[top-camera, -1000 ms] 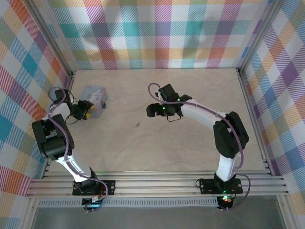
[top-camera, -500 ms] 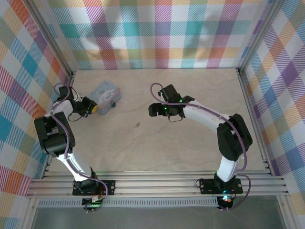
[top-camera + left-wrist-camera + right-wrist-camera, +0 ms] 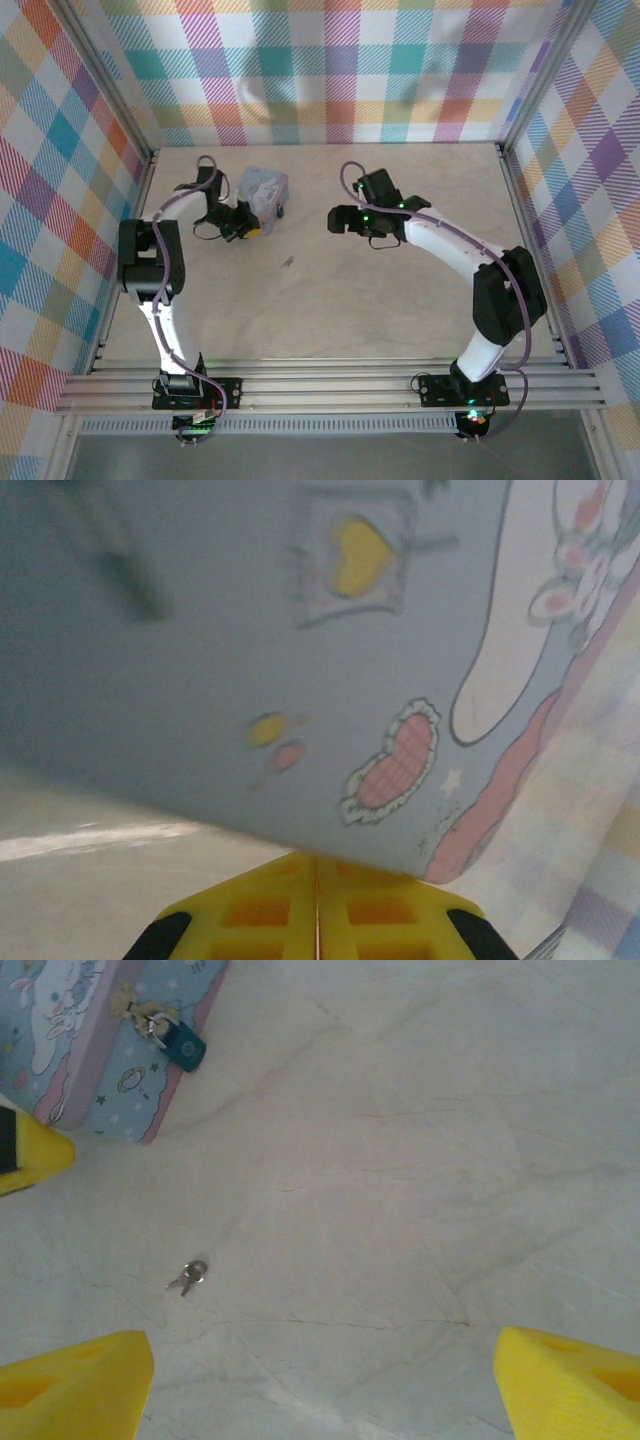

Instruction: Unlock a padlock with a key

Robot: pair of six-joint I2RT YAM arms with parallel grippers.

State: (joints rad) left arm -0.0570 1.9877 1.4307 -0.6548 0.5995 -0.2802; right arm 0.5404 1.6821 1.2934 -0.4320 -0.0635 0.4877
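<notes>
A small dark teal padlock (image 3: 185, 1048) hangs from a clasp on the side of a pale blue cartoon-print box (image 3: 80, 1030). The same padlock (image 3: 283, 212) is a dark spot on the box (image 3: 265, 188) at the back of the table. The key (image 3: 187, 1277) lies loose on the bare table, seen from above as a tiny sliver (image 3: 287, 262). My left gripper (image 3: 248, 228) is shut, and its yellow fingertips (image 3: 318, 920) meet right under the box's printed face (image 3: 300, 660) with nothing between them. My right gripper (image 3: 320, 1390) hovers open above the table, right of the key.
The pale marbled table (image 3: 380, 290) is fenced by plaid walls and metal rails. A yellow tip of the left gripper (image 3: 30, 1150) juts in beside the box in the right wrist view.
My left gripper has shut and swept right along the back of the table, with the box moving right ahead of it. My right gripper drifted slightly right and stayed open.
</notes>
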